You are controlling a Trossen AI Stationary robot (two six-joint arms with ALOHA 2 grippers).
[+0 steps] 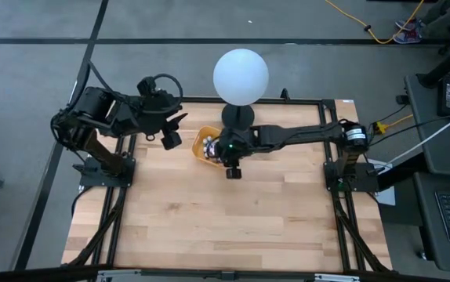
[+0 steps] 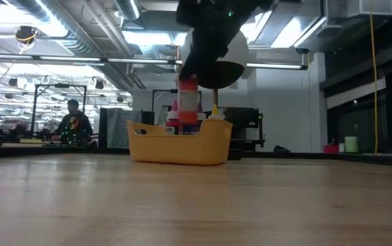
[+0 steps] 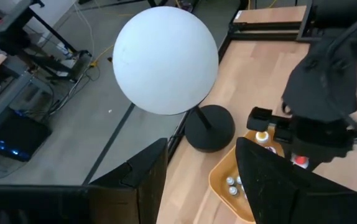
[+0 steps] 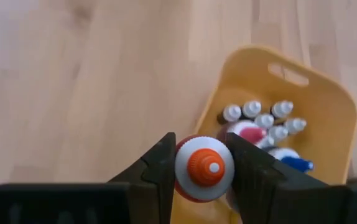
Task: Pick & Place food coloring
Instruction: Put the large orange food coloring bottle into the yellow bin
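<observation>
Your right gripper [image 4: 204, 167] is clamped on one food coloring bottle [image 4: 204, 169], its two fingers [image 4: 163, 163] pressed against opposite sides of the bottle body just below the orange cap. In the low view, that bottle [image 2: 188, 101] hangs upright above the yellow tray [image 2: 177, 142], its base at about rim level, with the right arm descending onto it from above.

The remaining small bottles [image 4: 260, 119] stand clustered inside the tray [image 4: 328, 99]; you see whitish caps, one pink top and one blue top among them.

In the high view, the tray [image 1: 201, 146] sits on the wooden table [image 1: 225, 211] near the far edge, just beside the black base of the white globe [image 1: 241, 76].

Your left gripper [image 1: 170, 137] waits left of the tray, fingers spread apart and holding nothing.
</observation>
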